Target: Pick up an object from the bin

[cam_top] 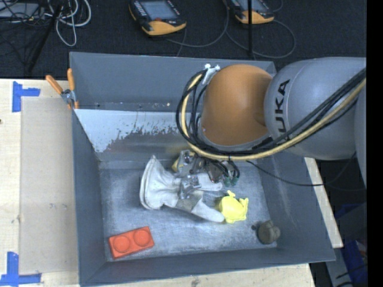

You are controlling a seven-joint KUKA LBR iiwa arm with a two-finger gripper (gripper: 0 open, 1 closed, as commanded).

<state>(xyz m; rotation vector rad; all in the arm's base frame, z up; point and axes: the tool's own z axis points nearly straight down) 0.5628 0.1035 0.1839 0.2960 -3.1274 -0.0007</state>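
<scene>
1. A grey metal bin (119, 94) holds a few small things.
2. The big grey arm (311, 118) comes in from the right. It has a round orange cover (233, 106) with black and yellow cables looped around it.
3. The tool (190, 187) hangs under the orange cover, low in the middle of the bin.
4. The tool is right over a white soft thing (157, 190). It looks like a crumpled glove or cloth. It lies in the middle of the bin floor, and the tool is at its right end.
5. I cannot tell if the tool is spread or pressed together, or if it is pinching the white soft thing.
6. A small yellow toy (233, 208) lies just beside the white soft thing, on its right.
7. A flat orange-red block (131, 242) with two round bumps lies near the front left corner, well apart from the tool.
8. A dark round thing (266, 232) sits near the front right corner.
</scene>
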